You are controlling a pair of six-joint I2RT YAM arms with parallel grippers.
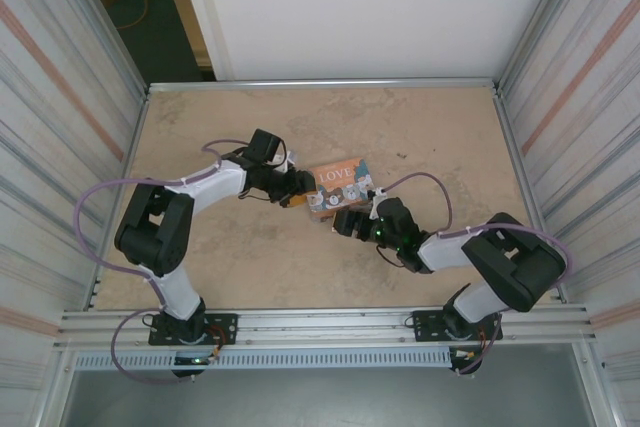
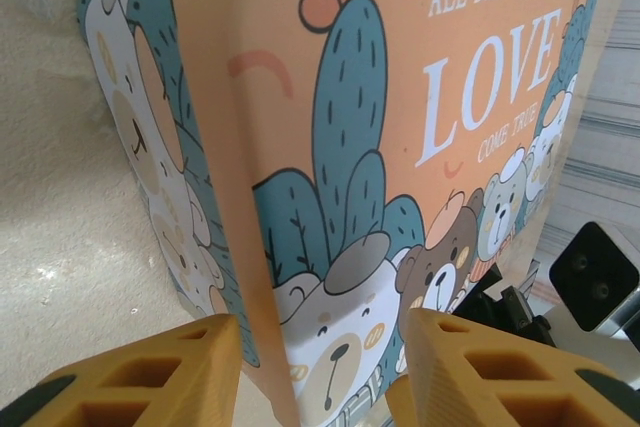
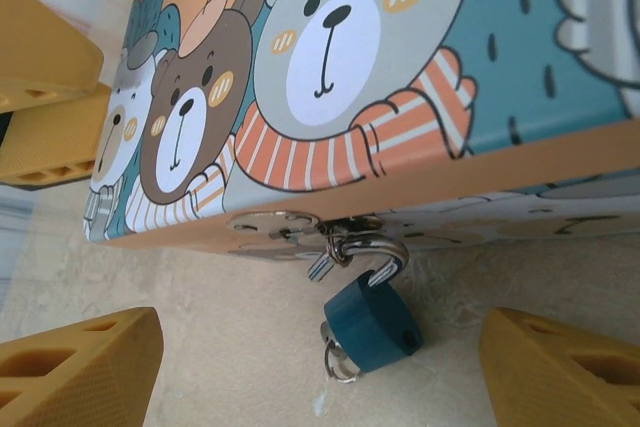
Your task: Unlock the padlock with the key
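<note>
- The left arm (image 1: 165, 222) is seen bent over the left half of the table (image 1: 250, 272), its forearm reaching to the right.
- The left gripper (image 1: 292, 187) is placed at the left end of the box (image 1: 338, 179). In its wrist view the yellow fingers (image 2: 130, 377) are held apart with a corner of the box between them. Whether they press on the box cannot be told.
- The orange box, printed with bears, a cactus and the word "LOVE", is laid flat near the middle of the table, lid upward.
- The padlock (image 3: 372, 325), small and blue-teal, is hung by its silvery shackle (image 3: 392, 247) from the metal hasp (image 3: 272, 224) on the box's side wall. Its body is tilted and lies low, close to the table. A small silvery ring (image 3: 335, 362) is seen at its lower end.
- The right gripper (image 1: 348, 221) is set just in front of the box. Its fingers (image 3: 90, 367) are spread wide, one on each side of the padlock and apart from it.
- The right arm (image 1: 500, 257) is folded back toward the right of the table.
</note>
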